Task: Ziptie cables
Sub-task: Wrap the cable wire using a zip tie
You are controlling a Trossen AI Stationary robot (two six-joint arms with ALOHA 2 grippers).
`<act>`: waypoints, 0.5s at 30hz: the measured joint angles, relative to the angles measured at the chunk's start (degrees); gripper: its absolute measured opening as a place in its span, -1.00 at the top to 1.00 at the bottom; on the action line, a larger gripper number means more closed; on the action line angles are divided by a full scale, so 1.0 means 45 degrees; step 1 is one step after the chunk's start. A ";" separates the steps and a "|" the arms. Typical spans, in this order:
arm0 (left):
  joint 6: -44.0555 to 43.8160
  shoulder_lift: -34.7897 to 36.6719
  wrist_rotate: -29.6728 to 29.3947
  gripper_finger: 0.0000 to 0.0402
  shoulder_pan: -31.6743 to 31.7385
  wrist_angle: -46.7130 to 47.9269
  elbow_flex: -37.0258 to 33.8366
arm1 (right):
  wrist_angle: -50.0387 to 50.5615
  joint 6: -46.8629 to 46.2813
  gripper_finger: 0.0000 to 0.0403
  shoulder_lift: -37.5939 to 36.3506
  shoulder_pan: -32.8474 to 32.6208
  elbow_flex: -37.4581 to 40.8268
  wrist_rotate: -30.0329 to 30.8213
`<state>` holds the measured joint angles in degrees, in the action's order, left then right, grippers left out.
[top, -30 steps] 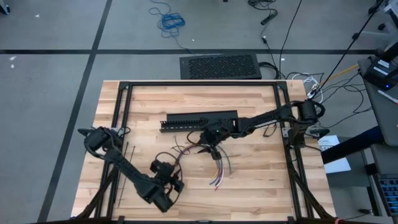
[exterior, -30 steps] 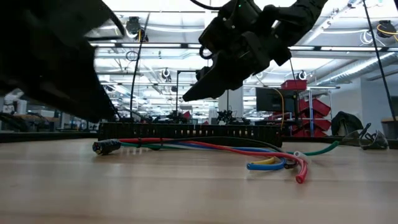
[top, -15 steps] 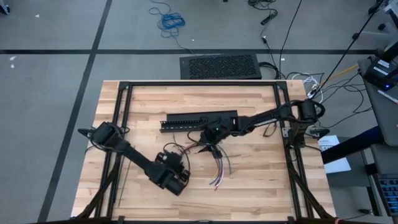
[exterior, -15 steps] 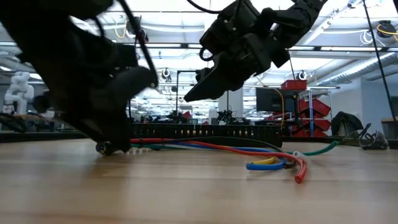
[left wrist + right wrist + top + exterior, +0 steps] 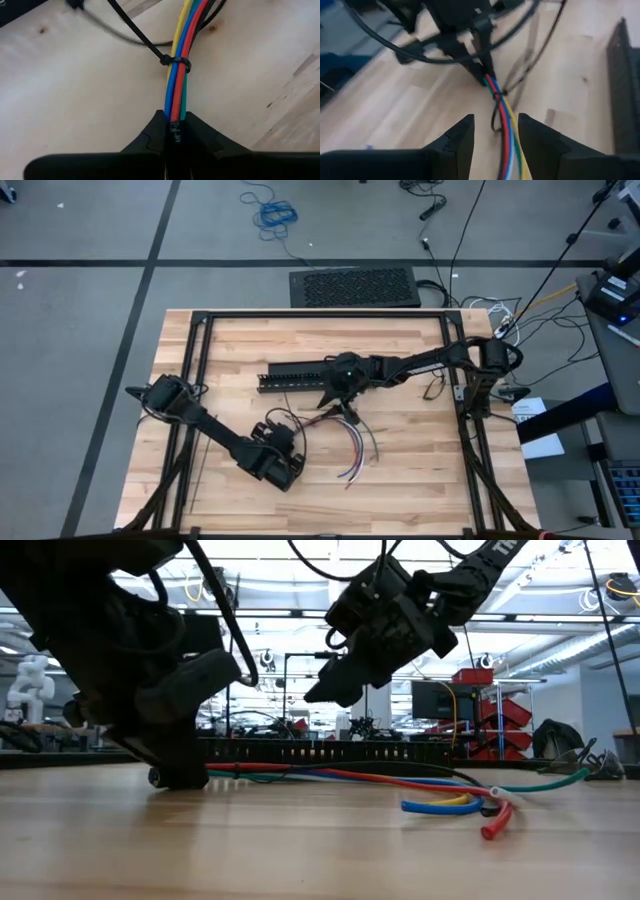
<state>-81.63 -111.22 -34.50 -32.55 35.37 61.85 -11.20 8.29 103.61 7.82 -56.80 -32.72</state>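
Observation:
The cables (image 5: 358, 448) are a bundle of blue, red, yellow and green wires lying on the wooden table, with their fanned ends toward the near edge. A thin black ziptie (image 5: 176, 62) is looped around the bundle, and its tail runs off to one side. My left gripper (image 5: 173, 127) is down at the table, shut on the bundle's left end (image 5: 215, 772). My right gripper (image 5: 496, 132) is open and hangs above the middle of the bundle (image 5: 350, 778), clear of it, near the black slotted channel (image 5: 300, 372). My left gripper pinches the cables between its two fingers just short of the ziptie, at the bundle's end (image 5: 174, 114). The fingers come slanting down and lie roughly in line with the wires. The bundle runs straight away from the fingers and rests on the table.
The long black slotted channel lies across the table's middle, just beyond the cables. Black frame rails (image 5: 195, 380) run along the table's left, right and far sides. A black grille (image 5: 355, 286) sits on the floor past the far edge. Bare wood lies toward the near right.
My left gripper has swung from near the table's near edge toward the cables and sunk onto their left end. My right gripper has moved toward the far edge, closer to the slotted channel, staying above the wires. The bundle's fanned ends have slid slightly.

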 joint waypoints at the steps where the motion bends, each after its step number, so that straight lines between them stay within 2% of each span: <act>1: 0.0002 -0.0004 0.0004 0.76 -0.0011 0.0000 -0.0005 | -0.0117 -0.0023 0.30 0.0000 -0.0045 -0.0004 -0.0003; 5: 0.0018 -0.0010 0.0077 0.76 -0.0011 0.0000 -0.0005 | -0.0671 -0.0041 0.30 0.0195 -0.0213 -0.0005 0.0564; 15: 0.0015 -0.0024 0.0101 0.76 -0.0011 -0.0059 -0.0020 | -0.1925 -0.0804 0.30 0.1284 -0.0384 -0.0289 0.0578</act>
<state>-81.56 -111.33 -34.05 -32.60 35.11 61.76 -19.87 4.67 109.39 6.09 -58.10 -30.12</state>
